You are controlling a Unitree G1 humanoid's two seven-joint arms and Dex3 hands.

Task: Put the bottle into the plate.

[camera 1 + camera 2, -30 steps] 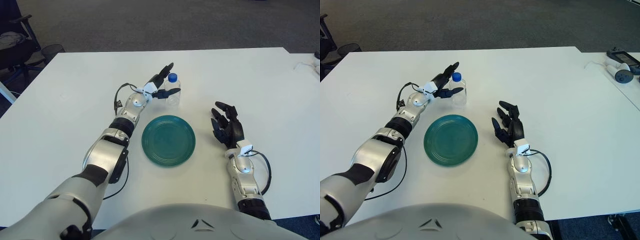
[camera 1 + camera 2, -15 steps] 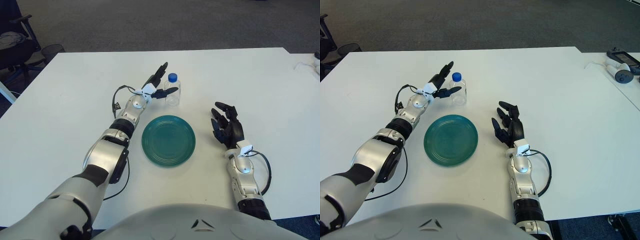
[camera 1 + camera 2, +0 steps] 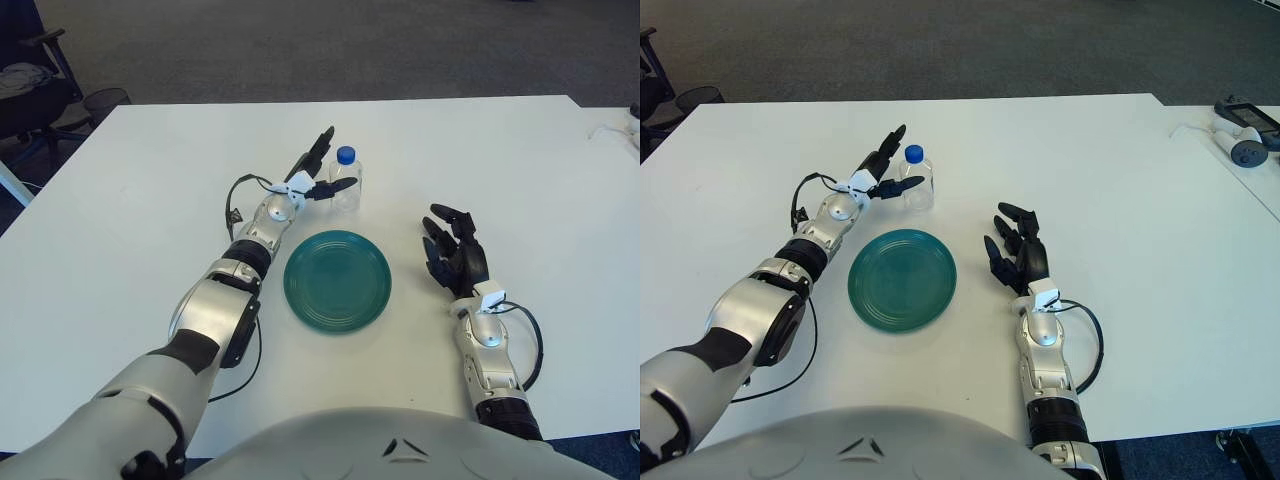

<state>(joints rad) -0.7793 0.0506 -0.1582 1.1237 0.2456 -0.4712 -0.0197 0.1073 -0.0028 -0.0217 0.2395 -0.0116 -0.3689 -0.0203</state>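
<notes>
Three spread fingers of the left hand point(image 3: 312, 178) are being held open just left of the upright bottle point(image 3: 346, 180), gripping nothing; the green plate point(image 3: 337, 281) is being left bare nearby on the table point(image 3: 120, 230), right hand point(image 3: 455, 255) open beside it.

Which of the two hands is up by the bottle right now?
The left hand, fingers spread open just left of the clear blue-capped bottle, beyond the green plate. The right hand shows to the right of the plate, away from the bottle.
</notes>
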